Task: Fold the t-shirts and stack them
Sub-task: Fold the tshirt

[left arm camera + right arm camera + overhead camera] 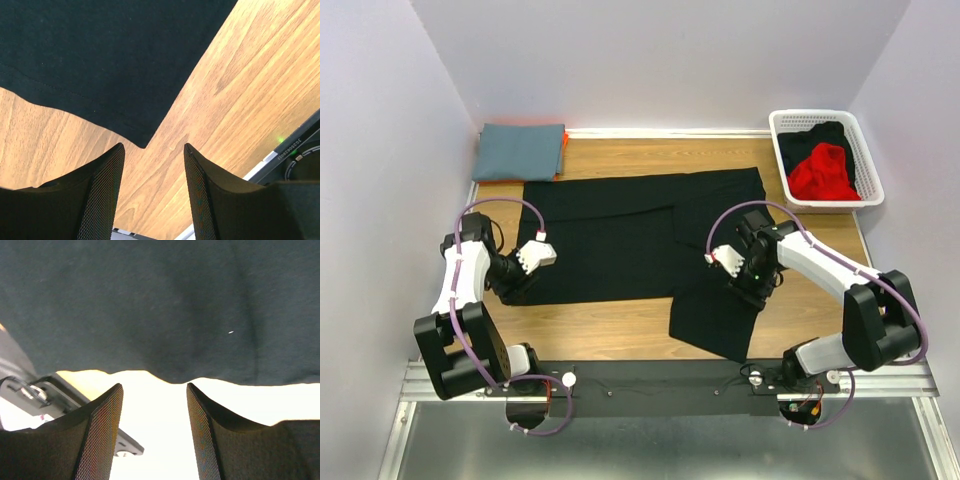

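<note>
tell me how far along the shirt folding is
Done: a slate-blue shirt lies folded on an orange one in the far left corner. In hand: the large black shirt lies spread out, partly folded; the left gripper and right gripper are open at its near left corner and right edge, gripping nothing. Left: a red shirt and another black one sit in the basket.

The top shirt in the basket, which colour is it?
The shirt is bright red, clearest in the top external view.

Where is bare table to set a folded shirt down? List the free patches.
Free: the far strip between the slate-blue shirt and the basket; the near strip of table before the black shirt, beside the left arm. Crowded: the middle, under that shirt, and the right side around the right arm.
</note>
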Controlling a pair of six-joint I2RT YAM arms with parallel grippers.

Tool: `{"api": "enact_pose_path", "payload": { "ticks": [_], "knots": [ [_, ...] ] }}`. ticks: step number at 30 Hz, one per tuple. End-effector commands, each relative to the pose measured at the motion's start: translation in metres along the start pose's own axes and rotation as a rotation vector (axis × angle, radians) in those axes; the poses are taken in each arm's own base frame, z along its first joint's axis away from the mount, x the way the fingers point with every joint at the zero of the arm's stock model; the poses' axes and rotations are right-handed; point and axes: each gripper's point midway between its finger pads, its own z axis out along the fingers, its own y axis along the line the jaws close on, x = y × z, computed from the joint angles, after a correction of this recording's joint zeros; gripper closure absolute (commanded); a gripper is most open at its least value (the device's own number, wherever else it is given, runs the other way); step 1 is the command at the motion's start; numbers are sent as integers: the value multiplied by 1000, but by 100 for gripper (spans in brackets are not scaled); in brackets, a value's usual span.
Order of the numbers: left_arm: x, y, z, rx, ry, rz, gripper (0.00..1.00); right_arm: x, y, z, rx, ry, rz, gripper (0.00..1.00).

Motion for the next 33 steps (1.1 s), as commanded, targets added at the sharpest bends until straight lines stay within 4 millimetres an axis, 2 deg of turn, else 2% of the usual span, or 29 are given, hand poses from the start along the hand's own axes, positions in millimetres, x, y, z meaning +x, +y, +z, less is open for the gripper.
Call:
{"api": "enact_pose_path", "payload": {
  "ticks": [1,10,14,17,18,21,22,23,26,33],
  "knots": [
    [7,9,0,-38,36,34,41,-8,-16,-1,88,-29,-34,39],
    [20,12,13,-88,75,76,38,-3,-20,20,107,-10,-41,39],
    [22,14,18,-85,84,80,38,1,-17,29,102,6,-49,44],
    [23,14,21,-77,83,91,38,2,-20,33,120,10,-47,57],
    [23,14,21,-78,86,100,38,3,-19,34,119,14,-44,67],
    [24,13,24,-88,94,127,39,4,-20,35,119,21,-36,86],
    [22,15,23,-95,87,133,40,4,-20,35,119,20,-36,90],
    [20,16,23,-98,81,129,41,4,-19,34,116,20,-33,99],
    [14,14,21,-75,64,138,42,-1,-20,30,125,1,-29,99],
    [20,7,31,-14,87,156,46,-9,-19,22,116,-22,-6,99]
  ]
}}
